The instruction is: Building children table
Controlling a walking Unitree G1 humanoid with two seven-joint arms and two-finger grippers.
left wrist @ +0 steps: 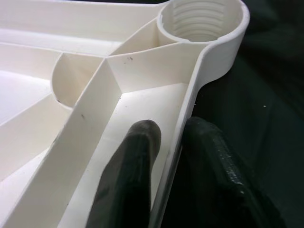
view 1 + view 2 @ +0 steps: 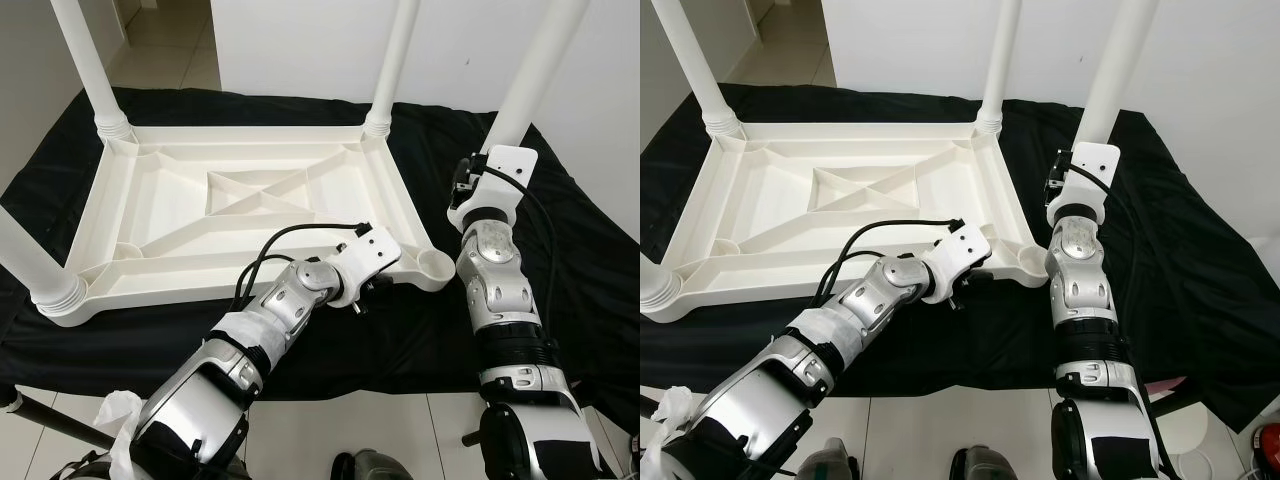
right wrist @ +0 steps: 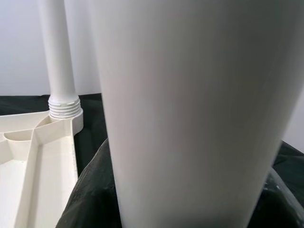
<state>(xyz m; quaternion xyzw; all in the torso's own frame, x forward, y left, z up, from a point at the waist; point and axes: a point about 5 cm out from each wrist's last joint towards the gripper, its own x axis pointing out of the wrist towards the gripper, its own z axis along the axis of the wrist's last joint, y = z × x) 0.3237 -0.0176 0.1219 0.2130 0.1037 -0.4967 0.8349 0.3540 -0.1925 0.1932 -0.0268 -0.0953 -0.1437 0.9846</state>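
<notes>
Left gripper [image 1: 166, 156] pinches the tabletop's [image 2: 200, 240] rim wall beside the empty socket [image 2: 437, 266]; my right gripper [image 2: 480, 172] clasps the loose leg [image 2: 530, 80].

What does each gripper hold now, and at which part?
The left gripper pinches the tabletop by its side rim, near the empty leg socket. The right gripper holds the loose table leg low on its shaft.

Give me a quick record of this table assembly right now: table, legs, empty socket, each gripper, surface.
table: white tabletop upside down
legs fitted: three, upright in corner sockets
empty socket: threaded, near right corner
loose leg: held upright, off the socket's right
left gripper: pinching the tabletop's rim beside the empty socket
right gripper: shut on loose leg
surface: black cloth
</notes>
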